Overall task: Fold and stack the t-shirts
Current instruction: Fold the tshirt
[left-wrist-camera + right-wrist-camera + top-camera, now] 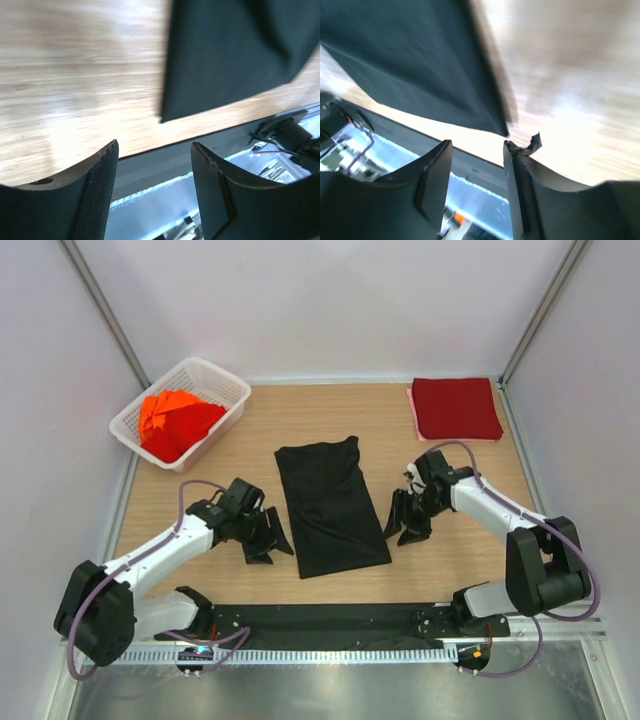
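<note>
The black t-shirt (328, 505) sits mid-frame in the top view as a long folded strip, with the left gripper (268, 546) and right gripper (405, 528) flanking its lower end, both spread and holding nothing, probably moving up along its sides for the next fold. The dark red t-shirt (456, 408) lies folded flat at upper right, likely the stack's base, while the orange-red t-shirts (175, 425) wait bunched in the white basket (222, 375) at upper left.

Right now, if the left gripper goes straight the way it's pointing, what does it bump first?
Probably the bare wooden table, just short of the black t-shirt. The open left gripper tilts downward, though depth is unclear.
</note>
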Tool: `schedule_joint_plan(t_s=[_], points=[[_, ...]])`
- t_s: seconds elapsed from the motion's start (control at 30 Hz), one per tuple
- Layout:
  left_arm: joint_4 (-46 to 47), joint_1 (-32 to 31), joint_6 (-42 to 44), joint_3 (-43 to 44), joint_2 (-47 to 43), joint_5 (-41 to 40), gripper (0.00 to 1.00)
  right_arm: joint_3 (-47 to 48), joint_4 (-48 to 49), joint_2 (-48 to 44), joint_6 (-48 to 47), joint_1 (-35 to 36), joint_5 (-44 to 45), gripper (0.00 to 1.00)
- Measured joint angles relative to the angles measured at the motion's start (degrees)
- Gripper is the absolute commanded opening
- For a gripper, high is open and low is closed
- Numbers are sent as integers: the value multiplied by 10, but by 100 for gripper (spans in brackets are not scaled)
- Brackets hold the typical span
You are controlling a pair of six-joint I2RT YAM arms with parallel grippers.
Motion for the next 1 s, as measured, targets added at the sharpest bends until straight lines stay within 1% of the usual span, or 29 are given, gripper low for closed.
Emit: schedule_joint_plan(t_s=[0.07,0.1,0.2,0.23,0.3,0.4,0.53,0.6,0.67,0.7,0.77,0.8,0.83,0.9,1.0], points=[[-20,3,6,34,-10,-12,58,50,-21,12,-8,0,17,55],[-24,5,11,53,-8,-17,54,80,-28,25,-17,0,26,55],[-26,19,30,105,15,-24,49,172,-35,82,-42,0,42,52],[-25,26,37,116,26,-25,46,204,-31,108,-50,0,46,52],[-18,47,52,140,60,-25,44,249,-23,149,-62,0,49,51],[-3,92,70,158,103,-13,44,296,-9,204,-73,0,45,52],[12,141,90,184,167,12,42,332,3,266,-82,0,31,51],[24,154,99,202,203,27,38,342,8,289,-85,0,21,50],[38,157,103,214,232,43,37,352,10,310,-87,1,13,49],[45,157,103,217,244,53,34,355,12,317,-88,2,10,48],[58,156,103,220,262,69,29,362,13,330,-89,4,5,44],[62,156,103,221,269,76,24,365,13,335,-89,5,3,42],[66,156,102,222,276,82,21,368,13,338,-89,7,2,40],[72,156,101,222,283,92,18,370,13,340,-88,11,2,40],[84,156,98,222,284,108,17,371,12,340,-85,17,2,40]])
